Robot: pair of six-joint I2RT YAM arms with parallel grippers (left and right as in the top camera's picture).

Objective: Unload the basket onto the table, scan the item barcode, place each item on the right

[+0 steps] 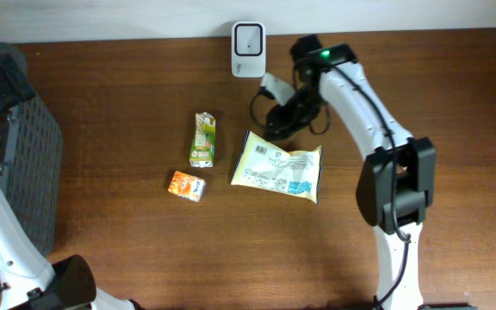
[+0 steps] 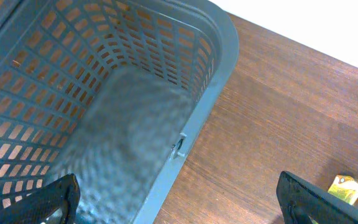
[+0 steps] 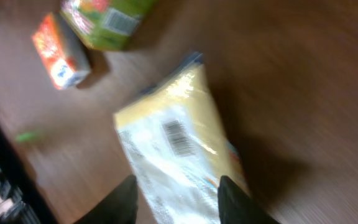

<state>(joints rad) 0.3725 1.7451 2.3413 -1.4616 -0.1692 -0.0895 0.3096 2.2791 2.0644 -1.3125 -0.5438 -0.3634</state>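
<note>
A yellow snack bag [image 1: 278,168] lies flat in the middle of the table, printed side up. In the blurred right wrist view its barcode [image 3: 176,137] faces the camera. My right gripper [image 1: 284,116] hovers over the bag's far edge, among a coil of black cable. Its dark fingers [image 3: 124,200] stand apart in the right wrist view, the gripper [image 3: 178,183] with only the bag [image 3: 185,155] showing below the gap. A white scanner unit [image 1: 248,39] stands at the table's back edge. My left gripper [image 2: 178,186] is wide open above the basket's rim, empty.
A green juice carton [image 1: 202,139] and a small orange box [image 1: 186,185] lie left of the bag; both appear in the right wrist view, carton [image 3: 107,18] and box [image 3: 58,50]. A grey mesh basket [image 1: 33,164], rim [image 2: 219,74], sits at the left.
</note>
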